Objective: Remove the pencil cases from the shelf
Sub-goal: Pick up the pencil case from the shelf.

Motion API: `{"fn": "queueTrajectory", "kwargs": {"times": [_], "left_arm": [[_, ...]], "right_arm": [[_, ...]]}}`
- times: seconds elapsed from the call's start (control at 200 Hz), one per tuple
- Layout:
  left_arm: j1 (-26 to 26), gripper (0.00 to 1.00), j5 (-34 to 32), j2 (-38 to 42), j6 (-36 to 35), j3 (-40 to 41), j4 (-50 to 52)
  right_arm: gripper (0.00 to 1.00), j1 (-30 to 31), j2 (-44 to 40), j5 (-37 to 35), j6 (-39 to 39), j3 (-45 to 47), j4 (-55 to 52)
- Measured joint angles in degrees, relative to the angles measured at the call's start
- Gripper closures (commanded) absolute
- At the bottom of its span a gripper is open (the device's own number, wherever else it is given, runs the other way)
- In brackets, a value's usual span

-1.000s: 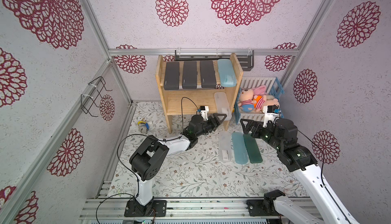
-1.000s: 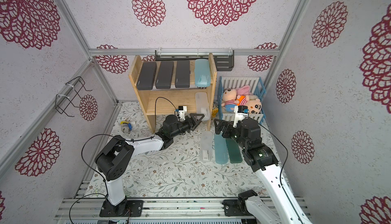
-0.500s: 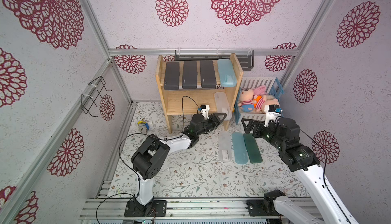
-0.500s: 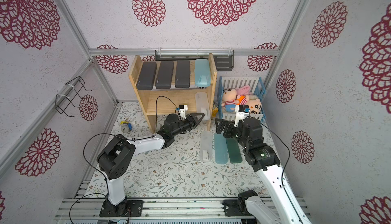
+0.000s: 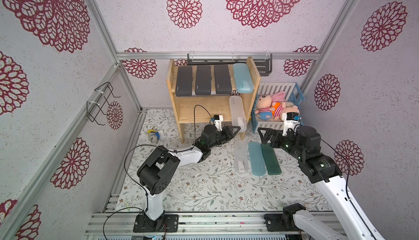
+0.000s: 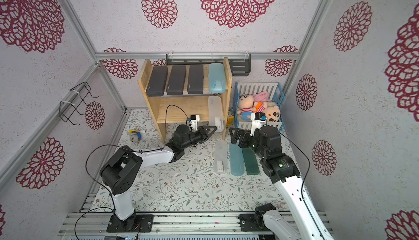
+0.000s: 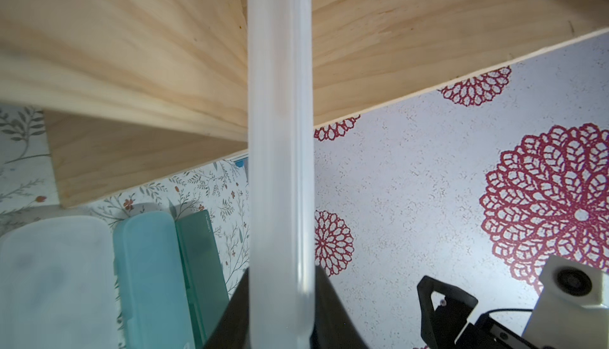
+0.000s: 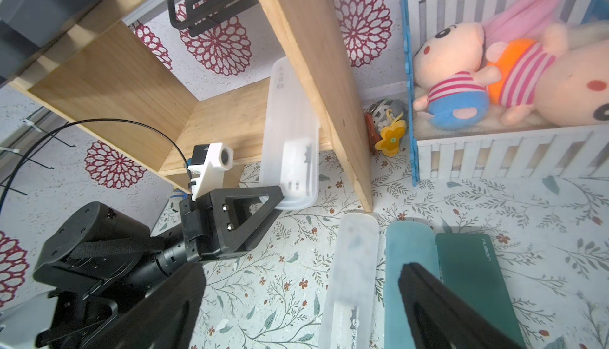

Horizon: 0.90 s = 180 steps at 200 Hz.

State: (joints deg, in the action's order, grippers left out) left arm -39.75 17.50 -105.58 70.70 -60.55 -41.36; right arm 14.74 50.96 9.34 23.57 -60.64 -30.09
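Low, left hand clamps frosted case; right hand splayed.

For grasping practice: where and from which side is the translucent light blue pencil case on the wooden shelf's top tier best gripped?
Probably its near end, from the front: the light blue pencil case lies between a dark grey case and the shelf's side panel.

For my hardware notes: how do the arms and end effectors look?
Left arm and right arm: black joints, white link shells, thin black cables. Left end effector and right end effector: black triangular open-frame fingers, each carrying a white camera block.
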Motion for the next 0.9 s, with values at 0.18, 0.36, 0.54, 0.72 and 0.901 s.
{"fn": "queueTrajectory", "kwargs": {"times": [0.18, 0.36, 0.54, 0.72, 0.901], "left_arm": [[-0.09, 1.00, -1.57, 13.99, -8.74, 10.99, 7.13], [-1.44, 1.00, -5.33, 31.52, -18.75, 18.38, 17.77], [-4.39, 1.00, -10.25, 45.42, -24.76, 22.49, 28.48], [-6.56, 1.00, -14.93, 53.37, -27.63, 25.46, 36.35], [-7.54, 1.00, -18.01, 58.05, -28.89, 27.58, 41.18]], "right_arm": [[0.01, 2.36, -0.63, 2.49, 3.13, 2.95, 5.68], [0.01, 12.83, 1.05, -0.61, 6.75, 4.35, 10.01], [0.01, 22.71, 6.14, -4.81, 10.19, 4.22, 16.24], [0.01, 29.00, 12.74, -8.68, 12.28, 1.14, 19.43], [0.01, 33.38, 18.53, -12.39, 13.53, -3.39, 21.86]]}}
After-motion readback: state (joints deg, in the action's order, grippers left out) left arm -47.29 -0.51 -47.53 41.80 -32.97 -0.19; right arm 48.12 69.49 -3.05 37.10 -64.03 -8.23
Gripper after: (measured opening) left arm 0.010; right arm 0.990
